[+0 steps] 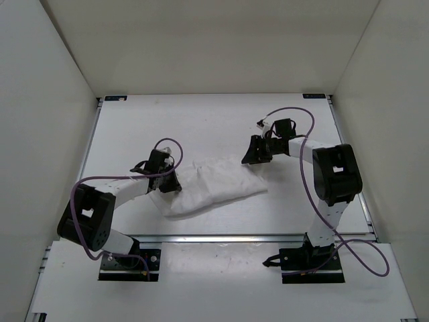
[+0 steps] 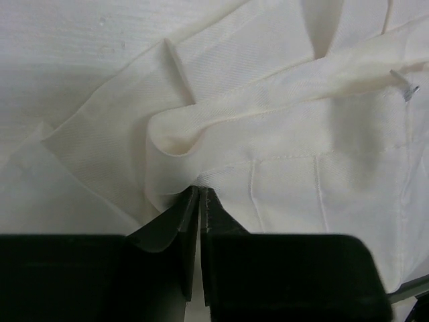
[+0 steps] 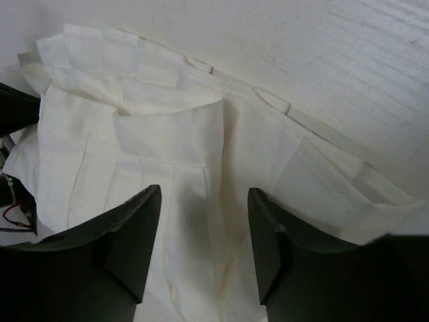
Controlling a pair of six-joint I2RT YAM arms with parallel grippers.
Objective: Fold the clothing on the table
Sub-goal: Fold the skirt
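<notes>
The clothing (image 1: 218,184), a creased white garment, lies bunched across the middle of the table (image 1: 201,121). My left gripper (image 1: 167,186) is at its left end. In the left wrist view the left gripper (image 2: 200,190) is shut on a raised fold of the clothing (image 2: 281,121), and a flap of cloth drapes over the left finger (image 2: 167,225). My right gripper (image 1: 256,157) is at the garment's far right corner. From the right wrist its jaws (image 3: 204,194) stand open just above the pleated clothing (image 3: 167,141), with nothing between them.
White walls (image 1: 47,134) close in the table on the left, right and back. A metal rail (image 1: 221,237) runs along the front edge. Purple cables (image 1: 305,174) loop beside both arms. Bare table surface lies behind the garment.
</notes>
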